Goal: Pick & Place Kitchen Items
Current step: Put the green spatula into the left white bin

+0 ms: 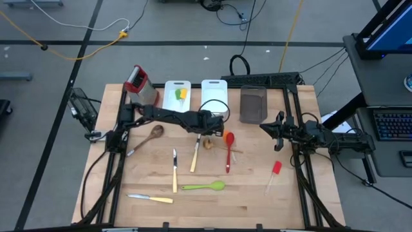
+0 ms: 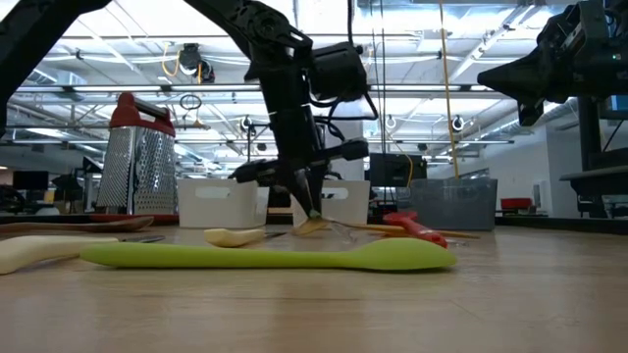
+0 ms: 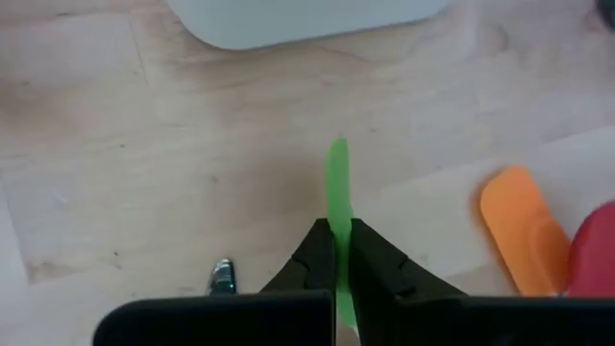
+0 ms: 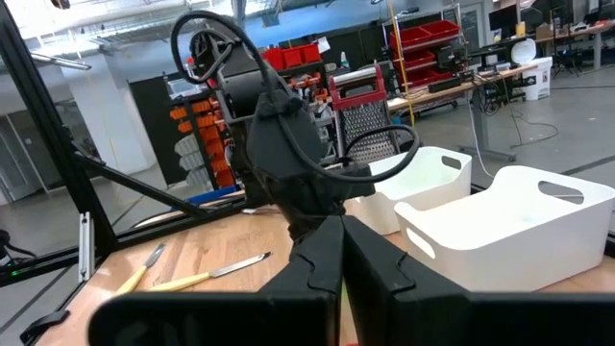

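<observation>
Clamping a green utensil, the left end effector sits beside the white bin.

Three bins stand behind the utensils, grater left.

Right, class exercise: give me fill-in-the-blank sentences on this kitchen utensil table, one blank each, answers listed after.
1. The left gripper is shut on a slim ____ utensil handle.
2. The long green spoon lies on the ____.
3. The box grater has a ____ top.
4. The right gripper hangs shut, holding ____.

Missing words: green; table; red; nothing
</observation>
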`<state>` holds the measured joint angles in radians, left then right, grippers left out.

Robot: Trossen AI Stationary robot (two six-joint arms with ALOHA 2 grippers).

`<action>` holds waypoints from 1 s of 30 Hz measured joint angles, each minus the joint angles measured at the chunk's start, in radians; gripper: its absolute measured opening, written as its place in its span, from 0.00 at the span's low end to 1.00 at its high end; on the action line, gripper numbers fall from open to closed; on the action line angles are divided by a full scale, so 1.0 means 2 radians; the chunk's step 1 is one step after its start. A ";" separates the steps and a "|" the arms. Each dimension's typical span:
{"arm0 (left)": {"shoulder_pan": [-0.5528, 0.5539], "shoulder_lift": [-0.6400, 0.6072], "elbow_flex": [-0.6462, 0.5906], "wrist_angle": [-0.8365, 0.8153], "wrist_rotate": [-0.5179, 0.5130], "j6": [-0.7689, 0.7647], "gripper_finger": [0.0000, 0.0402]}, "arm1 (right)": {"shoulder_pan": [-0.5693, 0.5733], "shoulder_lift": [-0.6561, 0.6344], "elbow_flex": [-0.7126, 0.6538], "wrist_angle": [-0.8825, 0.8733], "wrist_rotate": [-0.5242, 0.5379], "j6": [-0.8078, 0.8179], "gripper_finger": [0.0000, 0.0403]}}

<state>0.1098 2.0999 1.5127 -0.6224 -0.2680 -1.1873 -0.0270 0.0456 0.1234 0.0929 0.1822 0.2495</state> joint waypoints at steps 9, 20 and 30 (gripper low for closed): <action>-0.018 -0.013 0.001 0.006 -0.021 0.012 0.01 | 0.000 0.000 0.000 0.000 0.000 0.000 0.01; -0.028 -0.046 0.002 0.013 -0.083 0.031 0.01 | 0.000 0.000 0.000 0.000 0.000 0.000 0.01; -0.029 -0.052 0.002 0.009 -0.090 0.042 0.01 | 0.000 0.000 0.000 0.000 -0.001 0.000 0.01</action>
<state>0.0525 1.9962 1.5158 -0.6040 -0.4477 -1.1035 -0.0269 0.0455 0.1234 0.0933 0.1805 0.2497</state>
